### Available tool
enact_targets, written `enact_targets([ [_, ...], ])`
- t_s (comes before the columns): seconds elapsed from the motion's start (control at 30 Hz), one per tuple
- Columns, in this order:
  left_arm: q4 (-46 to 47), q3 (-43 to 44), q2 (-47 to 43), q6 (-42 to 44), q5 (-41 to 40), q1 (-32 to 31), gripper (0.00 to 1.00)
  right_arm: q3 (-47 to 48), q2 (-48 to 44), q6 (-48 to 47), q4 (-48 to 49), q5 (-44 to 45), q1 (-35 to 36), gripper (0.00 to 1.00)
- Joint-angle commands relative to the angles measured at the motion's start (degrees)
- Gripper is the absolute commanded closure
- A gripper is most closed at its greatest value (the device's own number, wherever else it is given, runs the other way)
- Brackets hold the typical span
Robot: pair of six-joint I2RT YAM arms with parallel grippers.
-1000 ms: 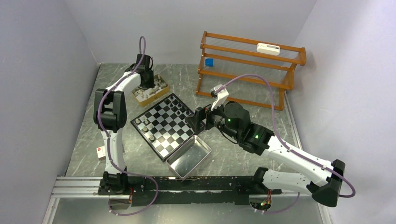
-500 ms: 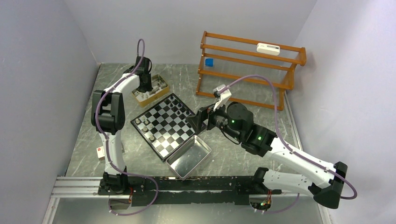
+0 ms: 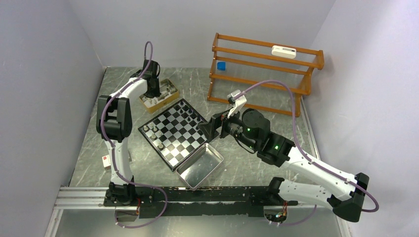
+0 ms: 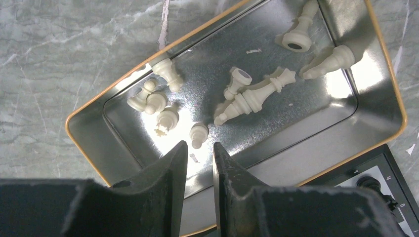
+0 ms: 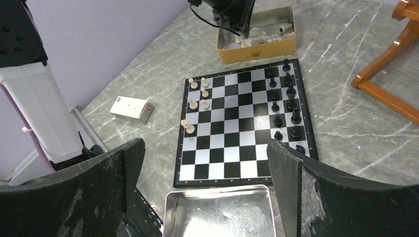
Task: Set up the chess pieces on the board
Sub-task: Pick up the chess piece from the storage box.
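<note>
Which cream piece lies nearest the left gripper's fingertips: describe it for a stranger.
Find the gold-rimmed metal box beside the checkered chessboard, under the left gripper. Just past the fingertips lies a small round-headed cream pawn. It lies alone, between a cluster on its left and a long crowned piece on its right.

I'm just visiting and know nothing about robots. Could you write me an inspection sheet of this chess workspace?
Surface: grey marbled table.
Job's things: board lies angled mid-table. Black chess pieces stand along one side and a few cream chess pieces on the opposite side. Loose cream pieces lie tipped in the gold box.
Clutter: metal tray by the board; white-and-red box; wooden rack at the back.
Grippers: left gripper hovers over the gold box, narrowly open and holding nothing. Right gripper is wide open, facing the board.
Cables: a purple cable loops along each arm.
Surroundings: plain pale walls; nothing else seen.
</note>
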Motion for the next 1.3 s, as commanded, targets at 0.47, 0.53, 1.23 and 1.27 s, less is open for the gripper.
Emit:
enact_targets([
  [0.47, -0.9, 1.6, 3.4, -0.3, -0.2, 0.6, 0.73, 0.0, -0.5, -0.2, 1.2, 0.2, -0.1, 0.01],
  [0.53, -1.5, 2.2, 3.7, -0.2, 0.0, 0.7, 0.76, 0.1, -0.4, -0.4, 1.2, 0.3, -0.1, 0.01],
  [1.23, -6.6, 5.5, -2.5, -0.6, 4.4, 0.6, 0.86, -1.2, -1.3, 1.0, 1.0, 1.3, -0.1, 0.01],
  [1.27, -6.6, 5.0, -3.4, -0.7, 4.9, 0.6, 0.86, -1.2, -1.3, 1.1, 1.0, 1.2, 0.0, 0.01],
])
